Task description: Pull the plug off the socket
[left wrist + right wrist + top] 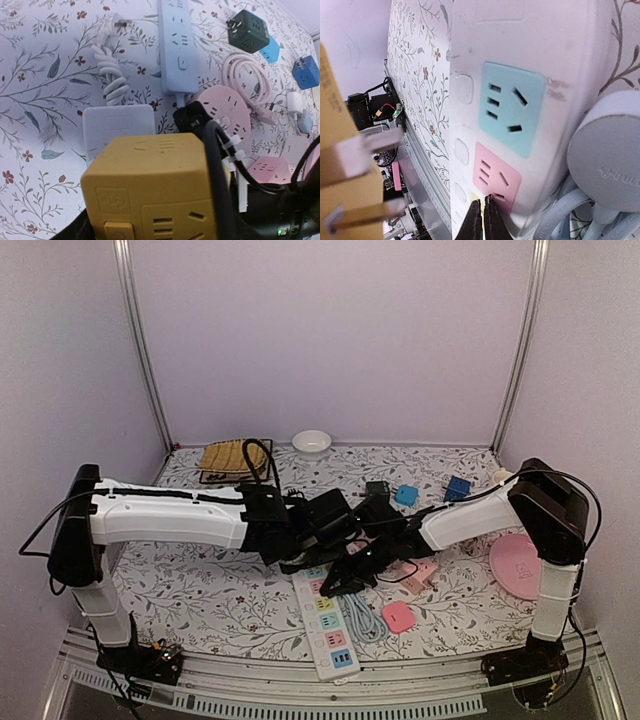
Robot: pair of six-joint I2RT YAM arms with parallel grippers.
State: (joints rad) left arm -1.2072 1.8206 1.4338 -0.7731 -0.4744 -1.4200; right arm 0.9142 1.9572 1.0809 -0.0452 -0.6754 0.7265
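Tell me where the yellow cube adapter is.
In the left wrist view the yellow cube adapter fills the bottom centre, over the white power strip; in the right wrist view its prongs hang clear, left of that strip.

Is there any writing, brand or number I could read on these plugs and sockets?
Nothing here can be read clearly.
Grey round part: raised lettering, too blurred to read.
Yellow cube: embossed logo in a square, not legible.
Switch on the power strip: power symbol only, no words.
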